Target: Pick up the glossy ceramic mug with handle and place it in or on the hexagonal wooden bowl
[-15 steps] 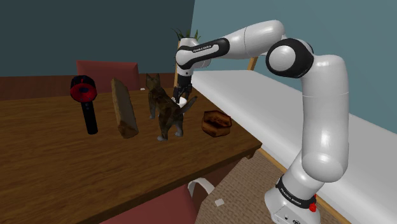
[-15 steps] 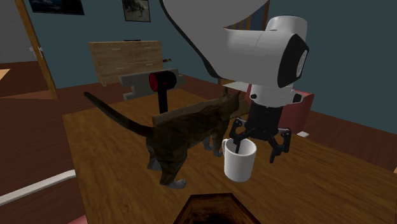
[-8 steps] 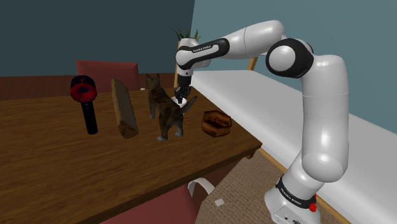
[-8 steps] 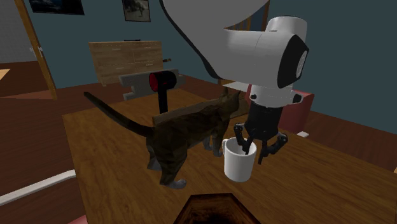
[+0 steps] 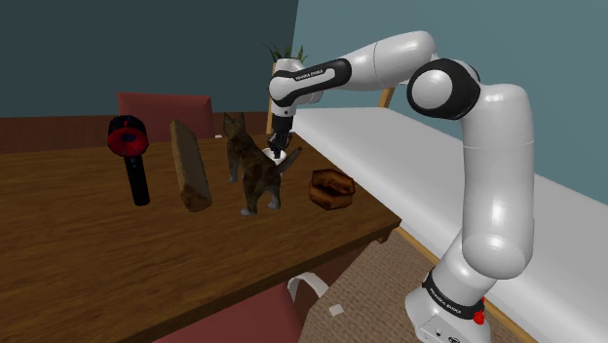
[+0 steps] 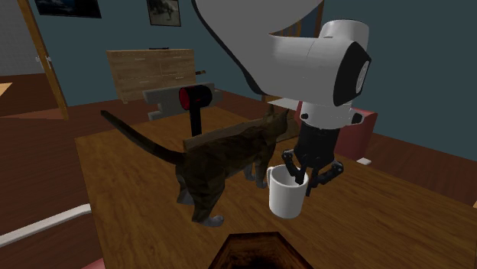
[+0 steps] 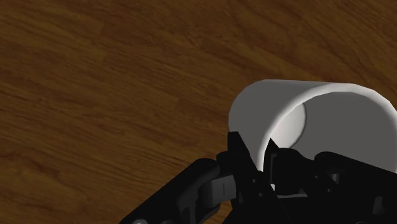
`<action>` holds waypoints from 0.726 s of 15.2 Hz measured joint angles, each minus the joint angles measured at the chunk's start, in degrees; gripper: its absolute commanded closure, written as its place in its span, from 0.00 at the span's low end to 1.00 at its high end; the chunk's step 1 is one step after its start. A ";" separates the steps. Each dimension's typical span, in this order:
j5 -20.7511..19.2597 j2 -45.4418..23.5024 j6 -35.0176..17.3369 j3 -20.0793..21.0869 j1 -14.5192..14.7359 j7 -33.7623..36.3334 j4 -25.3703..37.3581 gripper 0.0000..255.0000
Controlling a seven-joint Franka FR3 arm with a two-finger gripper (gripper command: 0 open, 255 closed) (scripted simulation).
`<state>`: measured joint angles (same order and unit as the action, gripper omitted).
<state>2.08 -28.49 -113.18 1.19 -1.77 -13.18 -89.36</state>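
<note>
A wooden table (image 5: pixel 88 253) is seen from the shoulder view. At its far left a red-and-black handheld object (image 5: pixel 128 137) is stood upright, and to its right a wooden block (image 5: pixel 191 168) is propped. Right of that, a cat figure (image 5: pixel 255 177) is placed. Just beside the cat's head the white mug (image 5: pixel 276 156) is found, with the black gripper (image 5: pixel 280 147) lowered onto it from above. Further right, near the table's right edge and apart from the mug, the hexagonal wooden bowl (image 5: pixel 331 188) is set. At the far right the white arm (image 5: pixel 492 175) is carried up from its stand (image 5: pixel 443 312).

In the second exterior view the mug (image 6: pixel 287 199) is shown resting on the table, with the bowl (image 6: pixel 264 252) nearer the camera. The mug's wall is pinched at the rim by the fingers (image 7: pixel 236 153), one inside the mug and one outside.

As a judgement, the grasp appears made. The lift, the carry to the right and the placing in the bowl are left to be done.

The mug is stood upright: its long axis is vertical and its mouth is pointed upward, toward the gripper. The handle can be made out in the second exterior view, pointed toward the cat.
</note>
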 measured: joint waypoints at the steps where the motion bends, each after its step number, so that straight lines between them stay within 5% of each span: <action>1: 0.00 0.11 0.28 0.00 0.00 0.01 0.16 1.00; 11: -0.04 2.50 6.39 -0.01 -0.05 0.20 3.91 1.00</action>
<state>2.04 -25.99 -106.79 1.18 -1.83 -12.98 -85.45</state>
